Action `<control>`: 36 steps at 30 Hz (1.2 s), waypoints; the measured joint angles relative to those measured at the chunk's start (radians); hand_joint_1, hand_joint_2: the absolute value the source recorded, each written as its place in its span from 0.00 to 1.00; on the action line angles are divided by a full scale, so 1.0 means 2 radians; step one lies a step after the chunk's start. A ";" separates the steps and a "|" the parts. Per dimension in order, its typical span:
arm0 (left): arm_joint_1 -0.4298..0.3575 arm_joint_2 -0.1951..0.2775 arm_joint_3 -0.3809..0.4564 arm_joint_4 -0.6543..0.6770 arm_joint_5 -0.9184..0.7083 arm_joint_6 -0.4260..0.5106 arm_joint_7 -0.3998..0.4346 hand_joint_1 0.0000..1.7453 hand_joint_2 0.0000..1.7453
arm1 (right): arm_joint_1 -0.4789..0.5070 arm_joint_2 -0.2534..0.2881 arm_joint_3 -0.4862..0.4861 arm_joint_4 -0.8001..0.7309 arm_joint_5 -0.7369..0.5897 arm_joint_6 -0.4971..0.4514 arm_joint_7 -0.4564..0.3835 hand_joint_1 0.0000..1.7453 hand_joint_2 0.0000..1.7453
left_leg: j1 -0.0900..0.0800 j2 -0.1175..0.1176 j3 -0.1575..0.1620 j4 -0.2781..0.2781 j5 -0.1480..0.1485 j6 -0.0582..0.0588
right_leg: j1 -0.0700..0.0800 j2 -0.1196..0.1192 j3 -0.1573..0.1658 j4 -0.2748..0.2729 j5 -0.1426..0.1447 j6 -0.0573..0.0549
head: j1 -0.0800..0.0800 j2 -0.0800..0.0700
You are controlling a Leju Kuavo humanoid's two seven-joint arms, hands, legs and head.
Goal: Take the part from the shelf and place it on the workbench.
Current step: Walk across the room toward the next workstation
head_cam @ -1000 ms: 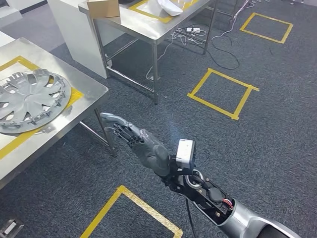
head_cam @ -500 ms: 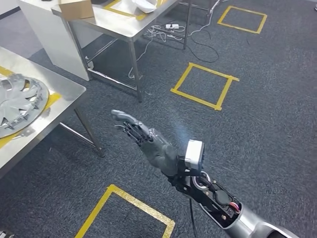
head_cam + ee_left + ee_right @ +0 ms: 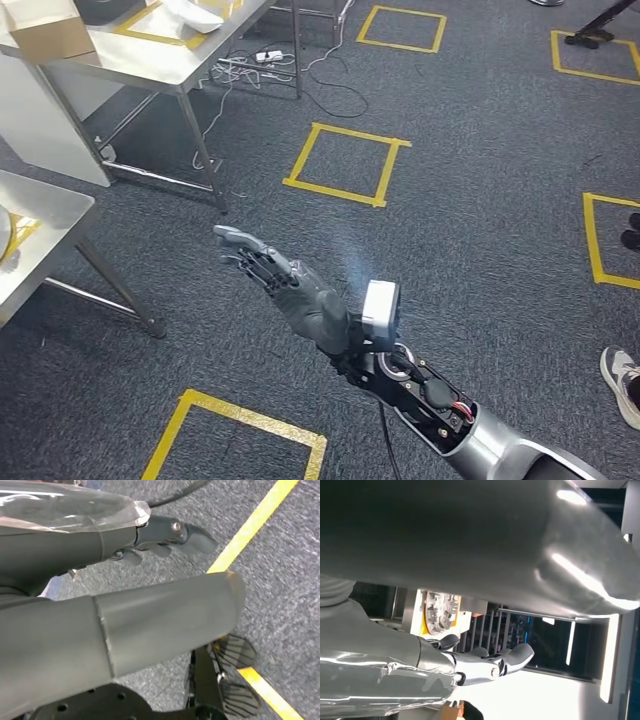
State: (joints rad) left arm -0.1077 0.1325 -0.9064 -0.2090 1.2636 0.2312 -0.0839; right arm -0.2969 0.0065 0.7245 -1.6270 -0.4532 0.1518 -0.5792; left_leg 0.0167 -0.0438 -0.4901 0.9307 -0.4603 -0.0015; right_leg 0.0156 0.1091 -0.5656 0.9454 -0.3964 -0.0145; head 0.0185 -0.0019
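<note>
Two hands were seen empty: the right hand [image 3: 290, 290] stretched flat over the carpet, the left hand [image 3: 166, 535] open. Part [image 3: 439, 611] was glimpsed far off, ungrasped. Cables [image 3: 302, 85] could be snagged underfoot, and the tabletop [image 3: 45, 225] clipped.

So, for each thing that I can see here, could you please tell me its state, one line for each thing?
Right hand: held out over the carpet, fingers extended, holding nothing.
Left hand: fingers stretched out, holding nothing.
Near metal table: standing upright, one corner in view.
Far metal table: standing upright, with a cardboard box on top.
Cables: lying loose on the carpet.
Power strip: lying on the carpet.
</note>
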 joint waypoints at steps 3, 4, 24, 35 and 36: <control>-0.001 -0.002 0.000 0.000 0.001 0.000 -0.001 0.00 0.00 | 0.000 -0.001 -0.003 0.000 0.000 0.000 -0.001 0.00 0.00 | 0.004 0.016 0.000 -0.007 0.005 0.004 | 0.000 -0.016 -0.016 0.029 -0.019 0.008 | 0.004 0.000; 0.000 -0.003 0.000 0.000 0.001 0.000 -0.002 0.00 0.00 | 0.000 -0.002 -0.004 0.000 0.000 0.001 -0.002 0.00 0.00 | 0.004 0.021 -0.001 -0.008 0.006 0.005 | -0.002 -0.029 -0.028 0.059 -0.036 0.011 | 0.007 0.000; 0.002 0.001 0.000 0.000 -0.002 -0.009 -0.013 0.00 0.00 | 0.012 -0.005 -0.011 0.004 0.001 0.001 -0.002 0.00 0.00 | 0.003 0.024 -0.078 0.148 -0.053 -0.014 | -0.008 -0.028 0.007 0.005 -0.013 -0.004 | -0.003 0.000; 0.001 -0.001 0.000 0.000 0.001 -0.005 -0.008 0.00 0.00 | 0.018 -0.005 -0.012 0.003 0.003 0.002 0.001 0.00 0.00 | 0.004 0.022 -0.021 -0.004 0.016 0.002 | -0.006 -0.032 -0.031 0.076 -0.053 0.017 | 0.007 0.000; 0.002 -0.001 0.000 0.000 0.001 -0.005 -0.007 0.00 0.00 | 0.018 -0.005 -0.011 0.003 0.003 0.002 0.001 0.00 0.00 | 0.004 0.027 -0.021 -0.004 0.016 0.003 | -0.008 -0.041 -0.048 0.114 -0.070 0.020 | 0.010 0.000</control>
State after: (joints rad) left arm -0.1045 0.1300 -0.9064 -0.2098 1.2664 0.2214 -0.0976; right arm -0.2606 -0.0038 0.7015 -1.6208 -0.4478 0.1560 -0.5769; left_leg 0.0246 0.0108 -0.5316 0.9232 -0.4283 0.0039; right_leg -0.0007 0.0263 -0.6616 1.1724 -0.5370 0.0250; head 0.0389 -0.0019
